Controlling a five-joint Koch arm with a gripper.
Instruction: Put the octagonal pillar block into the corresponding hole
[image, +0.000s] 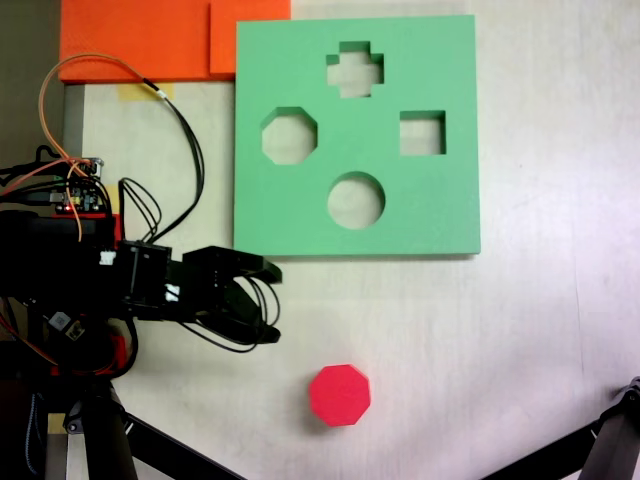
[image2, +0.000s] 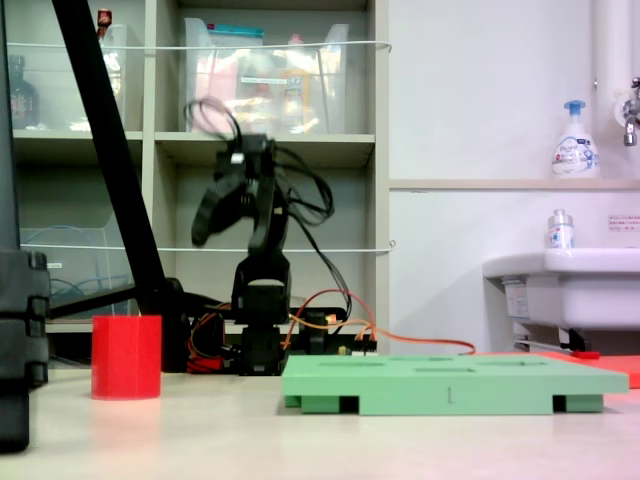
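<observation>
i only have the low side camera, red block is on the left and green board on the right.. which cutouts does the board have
Observer: From above, the green board has four cutouts: a cross, a square, a round one and the eight-sided hole.
Operator: where is the eight-sided one
Observer: At the board's left side in the top-down view, above and left of the round cutout.
Operator: and the gripper, over the block yet
Observer: No. From above the gripper sits up and left of the octagonal pillar block, jaws apart, nothing between them.
Operator: block touching the board?
Observer: No, bare table lies between the block and the board's lower edge.
</observation>
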